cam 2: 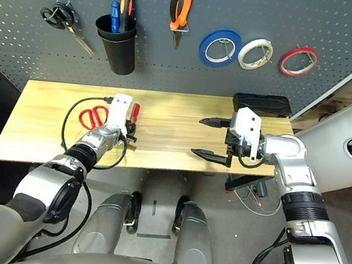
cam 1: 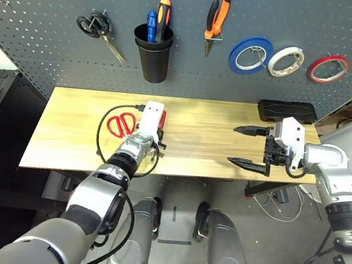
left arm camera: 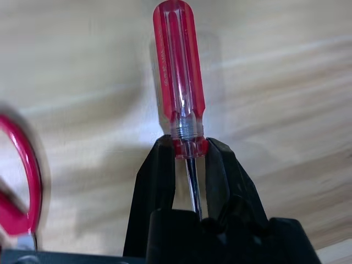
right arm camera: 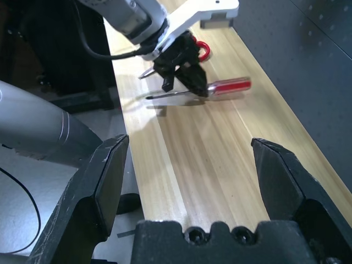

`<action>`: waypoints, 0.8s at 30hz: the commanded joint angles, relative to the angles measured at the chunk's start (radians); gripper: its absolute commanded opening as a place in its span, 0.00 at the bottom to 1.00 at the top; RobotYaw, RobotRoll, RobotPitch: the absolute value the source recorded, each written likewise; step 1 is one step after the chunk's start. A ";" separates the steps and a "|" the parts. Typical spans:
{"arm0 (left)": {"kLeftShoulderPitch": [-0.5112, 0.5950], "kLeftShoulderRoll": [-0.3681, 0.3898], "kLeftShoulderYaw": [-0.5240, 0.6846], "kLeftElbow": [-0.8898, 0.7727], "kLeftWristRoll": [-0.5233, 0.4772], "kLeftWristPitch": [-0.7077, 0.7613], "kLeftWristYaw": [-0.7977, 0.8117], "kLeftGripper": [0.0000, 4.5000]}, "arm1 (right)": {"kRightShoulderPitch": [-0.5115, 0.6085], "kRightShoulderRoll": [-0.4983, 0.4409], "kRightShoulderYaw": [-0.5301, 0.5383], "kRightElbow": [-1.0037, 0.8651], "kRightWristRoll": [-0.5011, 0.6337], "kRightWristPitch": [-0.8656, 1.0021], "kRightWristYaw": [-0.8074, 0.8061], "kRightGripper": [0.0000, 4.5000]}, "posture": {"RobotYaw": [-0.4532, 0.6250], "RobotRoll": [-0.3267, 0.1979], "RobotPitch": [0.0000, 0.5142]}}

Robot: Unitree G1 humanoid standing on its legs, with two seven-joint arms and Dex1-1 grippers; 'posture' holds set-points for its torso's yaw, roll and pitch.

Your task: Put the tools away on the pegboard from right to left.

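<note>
On the dark grey pegboard [cam 1: 49, 5] hang the thin red tape ring [cam 1: 329, 68] at the far right and the orange-and-black pliers [cam 1: 215, 18] near the middle. The slim red-handled screwdriver [left arm camera: 179, 71] is held low above the wooden table [cam 1: 205, 116]. My left gripper [left arm camera: 190, 146] is shut on it where the handle meets the shaft. Just to its left lie the red-handled scissors [cam 1: 122, 123]. My right gripper [cam 1: 232, 143] hovers wide open over the table's right part, holding nothing.
A black cup [cam 1: 152, 51] on the board holds a blue and an orange screwdriver. Black-handled scissors [cam 1: 98, 29] hang at the left. Blue [cam 1: 250, 55] and white [cam 1: 286, 60] tape rolls hang beside the red ring. A black case [cam 1: 286, 111] sits at the back right.
</note>
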 commanded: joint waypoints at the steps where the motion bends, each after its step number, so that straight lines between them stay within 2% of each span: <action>1: 0.117 0.016 -0.020 -0.251 -0.002 0.105 -0.046 0.18 | 0.005 -0.003 -0.012 0.019 0.006 -0.010 0.007 1.00 | 0.38 0.62 0.38; 4: 0.270 0.036 -0.034 -0.623 -0.014 0.256 -0.067 0.18 | -0.021 -0.003 -0.023 0.058 0.018 -0.012 0.029 1.00 | 0.40 0.62 0.38; 10: 0.483 0.074 -0.036 -1.149 -0.026 0.497 -0.071 0.18 | -0.080 -0.005 -0.047 0.147 0.040 -0.011 0.075 1.00 | 0.46 0.62 0.35; 17: 0.588 0.092 -0.029 -1.481 -0.028 0.630 -0.052 0.18 | -0.175 0.006 -0.062 0.294 0.020 -0.059 0.097 1.00 | 0.50 0.62 0.33; 20: 0.616 0.127 0.020 -1.600 -0.016 0.611 -0.045 0.18 | -0.207 0.014 -0.060 0.345 0.013 -0.084 0.107 1.00 | 0.51 0.62 0.32; 24: 0.610 0.163 0.089 -1.667 -0.034 0.545 -0.057 0.18 | -0.227 0.018 -0.060 0.389 0.005 -0.107 0.117 1.00 | 0.52 0.62 0.31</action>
